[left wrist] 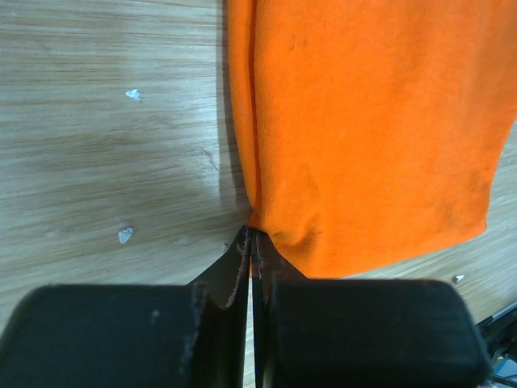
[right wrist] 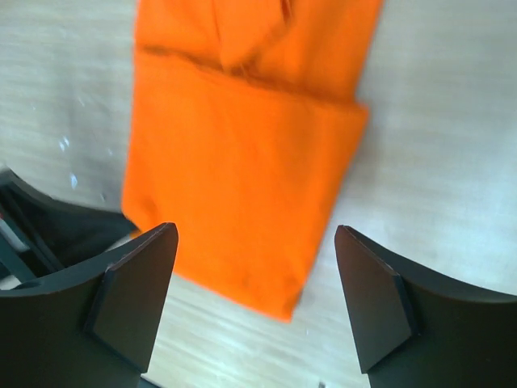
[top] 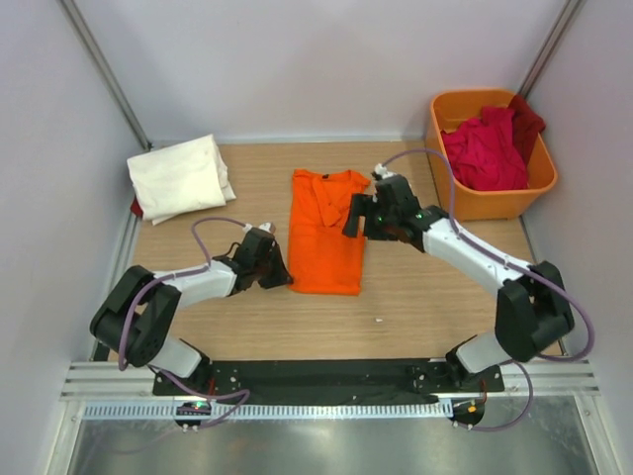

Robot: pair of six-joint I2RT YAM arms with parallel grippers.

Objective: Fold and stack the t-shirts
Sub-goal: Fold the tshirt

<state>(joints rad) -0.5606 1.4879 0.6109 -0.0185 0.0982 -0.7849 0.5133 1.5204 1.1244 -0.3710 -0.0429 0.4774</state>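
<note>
Orange t-shirt (top: pixel 326 237) lies folded lengthwise, left end effector (left wrist: pixel 250 238) together at its corner, right end effector (right wrist: pixel 254 233) apart above it.

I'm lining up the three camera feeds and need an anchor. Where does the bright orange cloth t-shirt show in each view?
Top external: the bright orange cloth t-shirt lies folded lengthwise at the centre of the picture.
Left wrist: it fills the upper right, one corner reaching bottom centre.
Right wrist: it takes up the upper centre.
Shared landmark: the light wooden tabletop surrounds it in all three.
</note>
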